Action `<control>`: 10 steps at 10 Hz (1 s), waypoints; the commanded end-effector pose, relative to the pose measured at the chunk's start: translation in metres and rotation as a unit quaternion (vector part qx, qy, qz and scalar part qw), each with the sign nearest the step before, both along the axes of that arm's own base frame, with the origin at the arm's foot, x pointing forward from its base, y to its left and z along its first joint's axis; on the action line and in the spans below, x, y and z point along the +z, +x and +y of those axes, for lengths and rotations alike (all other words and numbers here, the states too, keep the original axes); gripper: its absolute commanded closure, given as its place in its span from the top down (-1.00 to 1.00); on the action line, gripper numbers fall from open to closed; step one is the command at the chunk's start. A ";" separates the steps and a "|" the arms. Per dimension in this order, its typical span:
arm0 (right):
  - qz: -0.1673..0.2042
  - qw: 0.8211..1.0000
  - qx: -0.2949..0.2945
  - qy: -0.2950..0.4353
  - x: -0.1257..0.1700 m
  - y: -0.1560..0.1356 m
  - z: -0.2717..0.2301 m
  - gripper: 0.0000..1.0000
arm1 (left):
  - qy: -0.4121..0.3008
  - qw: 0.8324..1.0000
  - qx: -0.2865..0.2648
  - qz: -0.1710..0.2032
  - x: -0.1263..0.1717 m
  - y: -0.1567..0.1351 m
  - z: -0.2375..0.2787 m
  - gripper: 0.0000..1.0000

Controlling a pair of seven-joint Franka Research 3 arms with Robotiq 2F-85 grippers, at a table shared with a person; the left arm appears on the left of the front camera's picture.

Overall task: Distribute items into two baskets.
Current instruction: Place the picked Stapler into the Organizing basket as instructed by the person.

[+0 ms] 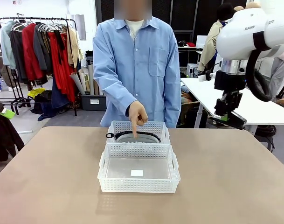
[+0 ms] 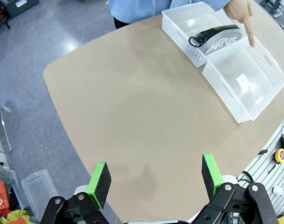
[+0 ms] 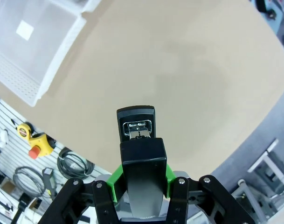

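Stapler [image 3: 138, 140] sits pinched in the right end effector [image 1: 231, 114], raised over the bench [image 1: 48, 177] at right. Left end effector [image 2: 153, 179] is spread, holding nothing. Grey pouch [image 1: 137, 136] lies in the far basket [image 1: 158, 127]; near basket [image 1: 138, 184] holds no item. A person's hand [image 1: 137, 113] points into the far one.

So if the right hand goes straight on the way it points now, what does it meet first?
Probably the bare table. The right hand, shut on the stapler, points at open tabletop, with the near basket off to one side; depth is unclear.
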State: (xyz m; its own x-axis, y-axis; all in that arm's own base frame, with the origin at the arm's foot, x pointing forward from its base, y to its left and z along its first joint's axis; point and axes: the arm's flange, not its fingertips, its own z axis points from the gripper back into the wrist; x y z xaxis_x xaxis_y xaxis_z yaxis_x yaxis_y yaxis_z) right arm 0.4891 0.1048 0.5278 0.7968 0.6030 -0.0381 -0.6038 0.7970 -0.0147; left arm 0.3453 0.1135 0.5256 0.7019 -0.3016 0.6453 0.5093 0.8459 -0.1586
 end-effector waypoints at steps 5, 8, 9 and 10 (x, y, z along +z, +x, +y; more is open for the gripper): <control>-0.024 0.993 0.111 -0.023 -0.023 -0.043 0.040 -0.45 | -0.001 1.000 -0.004 -0.002 -0.001 -0.001 0.000 1.00; -0.032 0.986 0.160 -0.020 -0.035 -0.056 0.065 -0.45 | -0.001 1.000 -0.004 -0.002 -0.001 -0.001 0.000 1.00; -0.033 0.984 0.173 -0.020 -0.039 -0.058 0.073 -0.45 | -0.001 1.000 -0.004 -0.002 -0.001 -0.001 0.000 1.00; -0.036 0.981 0.190 -0.011 -0.041 -0.060 0.082 -0.45 | -0.001 1.000 -0.004 -0.002 -0.001 -0.001 0.000 1.00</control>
State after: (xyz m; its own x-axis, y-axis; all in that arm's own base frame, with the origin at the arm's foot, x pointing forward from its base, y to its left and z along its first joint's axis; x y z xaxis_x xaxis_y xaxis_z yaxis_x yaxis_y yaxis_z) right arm 0.4314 0.1876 0.4901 0.5654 0.8241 -0.0345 -0.8240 0.5625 -0.0677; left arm 0.3453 0.1135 0.5256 0.7020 -0.3016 0.6452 0.5092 0.8459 -0.1586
